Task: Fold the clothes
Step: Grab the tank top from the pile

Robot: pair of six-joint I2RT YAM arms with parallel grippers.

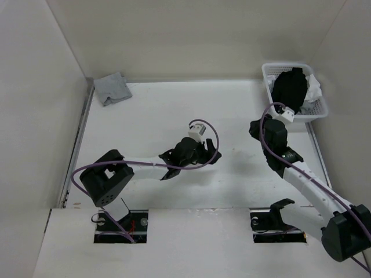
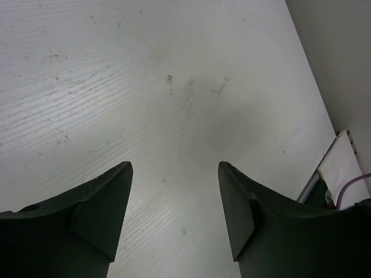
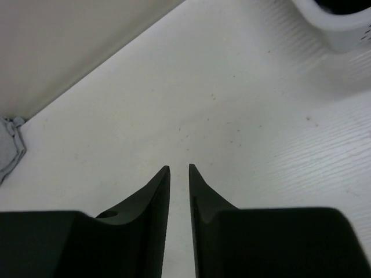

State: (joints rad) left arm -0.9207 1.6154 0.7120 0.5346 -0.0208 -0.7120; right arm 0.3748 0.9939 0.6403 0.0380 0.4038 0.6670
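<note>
Black garment bunched in basket, far right; long axis roughly near–far, facing indeterminable. Seen in top view; a bit shows inside basket rim in right wrist view. Right gripper narrowly parted, empty; left gripper wide apart, empty.

The top camera hangs high above and behind the arms and looks steeply down on the whole table. In its view the arm bases are at 6 o'clock, the white basket at 1 o'clock and the grey cloth at 11 o'clock. The left wrist camera sits close over the table, facing down past the left gripper at 6 o'clock, with a wall at 2 o'clock. The right wrist camera rides low, facing across the table over the right gripper, with the far wall at 11 o'clock. With the top view it shares the grey cloth, at 9 o'clock, and the basket's rim, at 1 o'clock. The left wrist view shares only bare tabletop and, at its right edge, part of an arm.
</note>
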